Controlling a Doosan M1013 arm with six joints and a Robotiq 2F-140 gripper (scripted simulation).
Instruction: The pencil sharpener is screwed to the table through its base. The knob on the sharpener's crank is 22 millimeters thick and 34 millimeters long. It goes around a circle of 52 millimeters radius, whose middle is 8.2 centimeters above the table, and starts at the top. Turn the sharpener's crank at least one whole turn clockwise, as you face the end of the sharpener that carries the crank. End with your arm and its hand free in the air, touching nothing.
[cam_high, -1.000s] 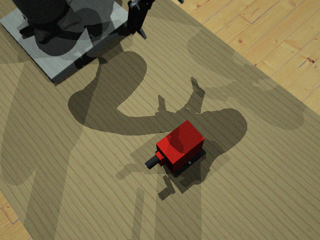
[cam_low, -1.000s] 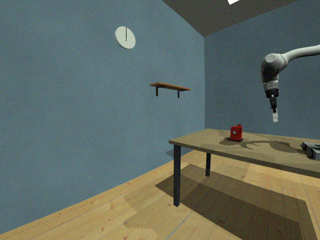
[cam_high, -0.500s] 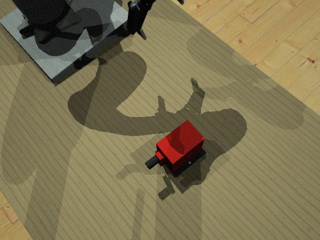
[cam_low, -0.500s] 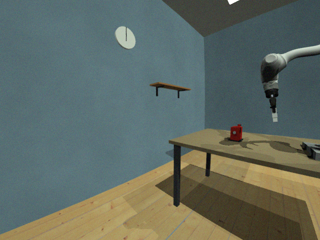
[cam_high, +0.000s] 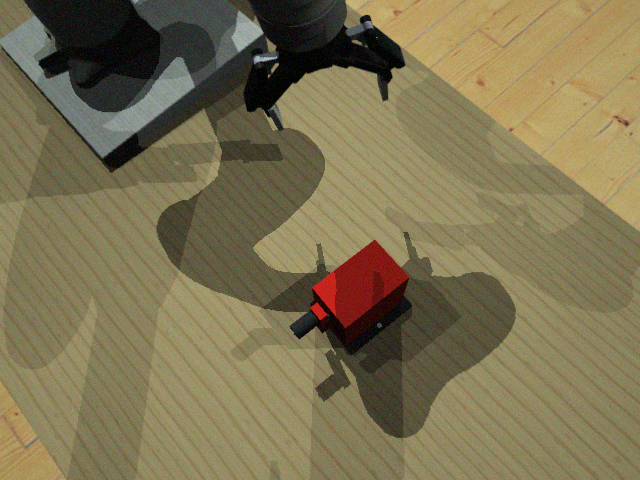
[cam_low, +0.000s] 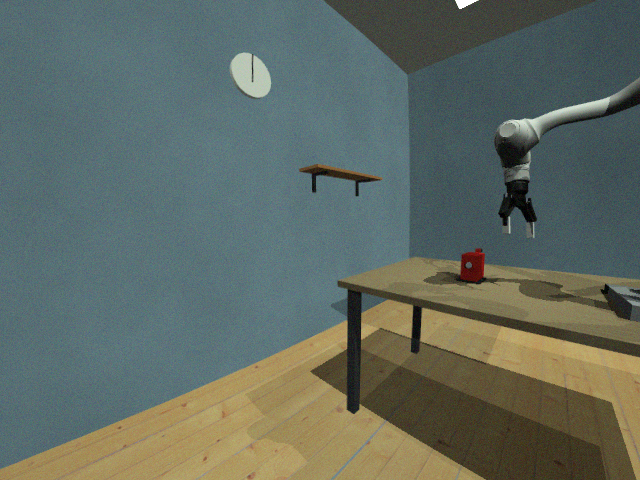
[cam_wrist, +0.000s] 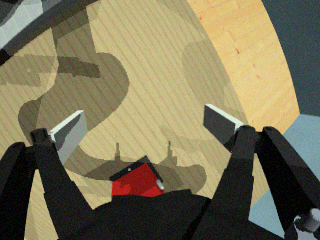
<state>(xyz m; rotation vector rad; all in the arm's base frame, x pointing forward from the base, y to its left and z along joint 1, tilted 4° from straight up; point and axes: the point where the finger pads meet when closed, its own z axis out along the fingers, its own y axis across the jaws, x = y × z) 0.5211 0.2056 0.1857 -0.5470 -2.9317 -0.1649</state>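
The red pencil sharpener (cam_high: 361, 291) (cam_low: 471, 266) (cam_wrist: 136, 180) stands on a dark base on the wooden table (cam_high: 155, 310) (cam_low: 516, 304). Its dark cylindrical knob (cam_high: 303, 324) sticks out from the crank end at the top of its circle, pointing lower left in the top view. My gripper (cam_high: 330, 105) (cam_low: 516, 229) (cam_wrist: 145, 118) is open and empty. It hangs high above the table, off to one side of the sharpener. In the wrist view the sharpener is partly hidden behind the gripper body.
The arm's grey base plate (cam_high: 129, 77) (cam_low: 622, 299) lies on the table at the far end. The table edge (cam_high: 516, 139) runs along the right in the top view, with wooden floor beyond. A wall shelf (cam_low: 338, 174) and a clock (cam_low: 250, 75) are far off.
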